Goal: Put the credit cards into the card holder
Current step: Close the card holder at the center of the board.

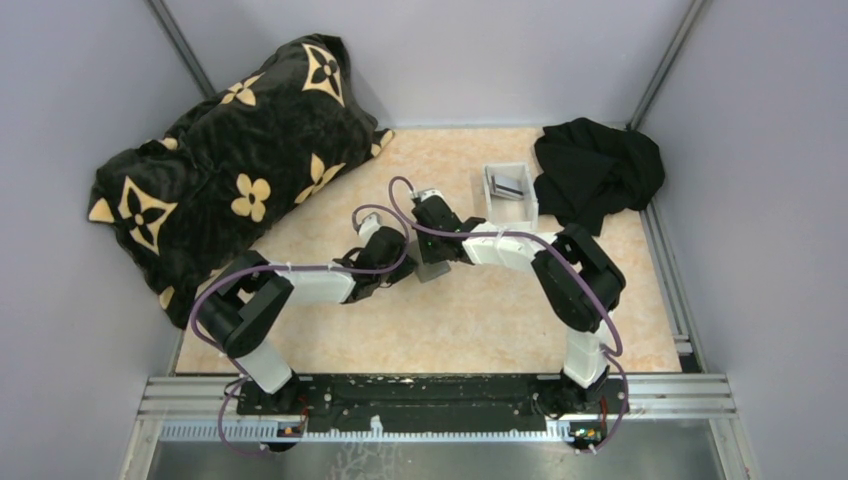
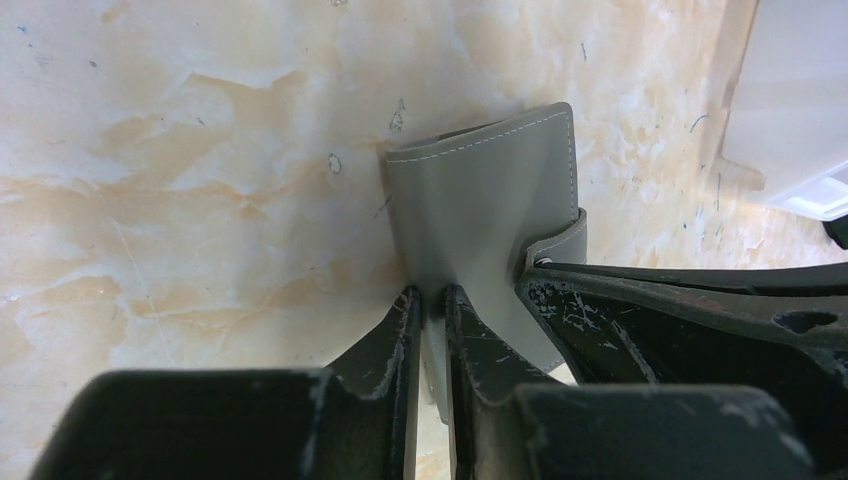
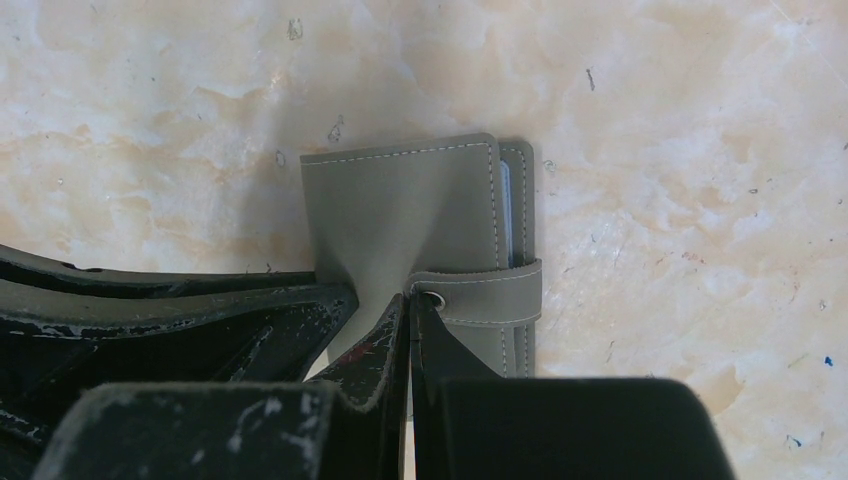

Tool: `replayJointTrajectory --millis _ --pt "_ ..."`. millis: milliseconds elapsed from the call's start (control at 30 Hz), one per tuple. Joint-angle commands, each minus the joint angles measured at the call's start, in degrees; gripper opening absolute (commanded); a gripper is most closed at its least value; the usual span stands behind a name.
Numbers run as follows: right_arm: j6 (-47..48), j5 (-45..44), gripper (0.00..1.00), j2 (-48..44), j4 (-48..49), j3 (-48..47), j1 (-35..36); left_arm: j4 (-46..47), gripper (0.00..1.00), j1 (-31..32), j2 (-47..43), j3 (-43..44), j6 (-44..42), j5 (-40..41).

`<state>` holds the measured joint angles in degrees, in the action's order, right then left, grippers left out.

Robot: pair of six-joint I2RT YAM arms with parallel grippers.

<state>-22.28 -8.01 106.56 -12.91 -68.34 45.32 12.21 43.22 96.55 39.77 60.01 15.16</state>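
The grey card holder lies folded on the marbled table, its snap strap wrapped round the right edge. My left gripper is shut on a grey flap at the card holder's left edge. My right gripper is shut, its tips pinched at the snap end of the strap. A thin bluish edge shows between the holder's layers. From above, both grippers meet over the card holder. Grey credit cards lie in the white tray behind.
A black cloth is heaped at the back right beside the tray. A large black pillow with gold flowers fills the back left. Grey walls close in the table on three sides. The tray's corner shows right of the left wrist.
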Motion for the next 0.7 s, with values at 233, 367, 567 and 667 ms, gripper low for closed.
replayJointTrajectory --millis 233,367,567,667 --pt "-1.42 2.62 0.0 1.27 1.77 -3.41 -3.13 -19.9 0.09 0.72 7.5 -3.37 -1.71 -3.47" --pt "-2.16 4.02 0.0 2.82 0.83 -4.39 -4.37 -20.58 0.08 0.92 8.29 -2.65 -1.57 -3.35" --pt "-3.3 6.8 0.0 5.82 1.06 -4.49 -6.08 -21.2 0.07 1.07 8.96 -2.07 -1.58 -3.21" --pt "-4.1 8.0 0.0 7.09 1.35 -4.31 -6.95 -21.38 0.07 1.03 9.25 -1.9 -1.64 -3.17"
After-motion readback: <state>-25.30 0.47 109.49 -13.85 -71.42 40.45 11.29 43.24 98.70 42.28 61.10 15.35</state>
